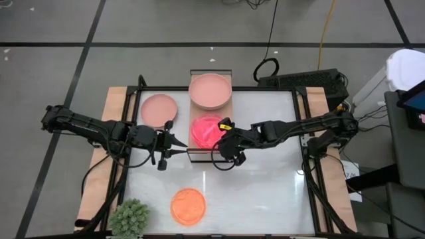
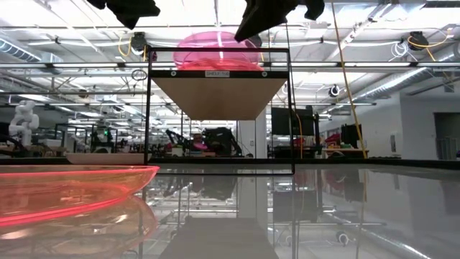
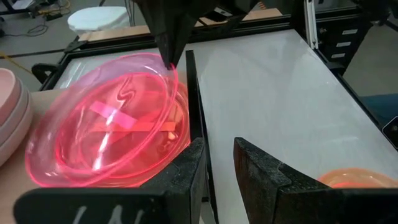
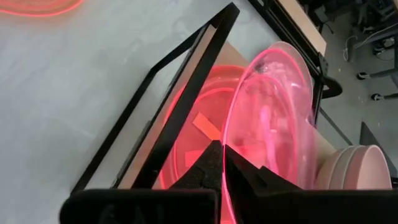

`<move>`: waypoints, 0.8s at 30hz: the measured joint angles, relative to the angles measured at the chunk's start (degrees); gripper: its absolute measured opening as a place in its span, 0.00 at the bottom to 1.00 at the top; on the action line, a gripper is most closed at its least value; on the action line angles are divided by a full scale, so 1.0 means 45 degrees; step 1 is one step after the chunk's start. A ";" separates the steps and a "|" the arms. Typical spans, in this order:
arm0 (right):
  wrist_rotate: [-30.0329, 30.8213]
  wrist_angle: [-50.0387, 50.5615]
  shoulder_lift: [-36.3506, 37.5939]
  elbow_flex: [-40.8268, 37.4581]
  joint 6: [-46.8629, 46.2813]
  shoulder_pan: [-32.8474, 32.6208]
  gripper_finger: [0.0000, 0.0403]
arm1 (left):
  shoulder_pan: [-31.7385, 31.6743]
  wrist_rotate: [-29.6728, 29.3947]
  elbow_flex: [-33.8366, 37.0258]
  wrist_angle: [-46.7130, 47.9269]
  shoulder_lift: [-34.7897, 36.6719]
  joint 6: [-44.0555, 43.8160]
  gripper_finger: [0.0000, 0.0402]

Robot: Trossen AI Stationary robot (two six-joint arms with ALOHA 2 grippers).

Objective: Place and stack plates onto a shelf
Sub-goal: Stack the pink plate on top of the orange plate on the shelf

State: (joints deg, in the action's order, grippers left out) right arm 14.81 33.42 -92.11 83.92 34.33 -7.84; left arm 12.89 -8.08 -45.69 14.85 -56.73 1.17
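The shelf (image 1: 228, 111) stands at the table's middle. A stack of dusty pink plates (image 1: 210, 89) lies on its far end. On its near end a hot pink plate (image 4: 199, 124) lies flat, and a second hot pink plate (image 1: 207, 131) is tilted above it. My right gripper (image 1: 222, 136) is shut on that tilted plate. My left gripper (image 1: 176, 143) hovers open, just left of the shelf's near end, touching nothing. Another dusty pink plate (image 1: 159, 109) rests on the table left of the shelf. An orange plate (image 1: 188, 204) lies near the front edge. My right gripper (image 4: 224, 154) pinches the tilted hot pink plate by its rim (image 4: 227, 134), on the plate's right side, between the two fingers. The fingers come from the table's right, slanting down. The held edge (image 3: 169, 61) is raised; the opposite side sits low over the plate beneath.
A spiky green plant ball (image 1: 129, 218) sits at the table's near left corner. The shelf's black frame (image 3: 193, 93) stands right in front of my left gripper (image 3: 217, 155). Wooden side boards (image 1: 99, 172) line both table sides. Bare tabletop lies right of the shelf.
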 joint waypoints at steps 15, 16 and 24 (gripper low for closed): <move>-0.0015 0.0163 -0.0002 0.0000 -0.0186 0.0000 0.00 | 0.0001 0.0000 0.0000 -0.0005 0.0000 -0.0034 0.23; -0.0011 0.0163 -0.0002 0.0000 -0.0217 0.0000 0.00 | 0.0004 0.0000 0.0000 -0.0005 0.0000 -0.0034 0.23; -0.0007 0.0163 -0.0002 0.0000 -0.0483 0.0000 0.07 | 0.0001 0.0000 0.0000 -0.0005 0.0000 -0.0034 0.23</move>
State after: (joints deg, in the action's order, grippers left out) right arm 14.77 34.15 -92.12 83.92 32.15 -7.84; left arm 12.89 -8.08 -45.69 14.83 -56.73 1.02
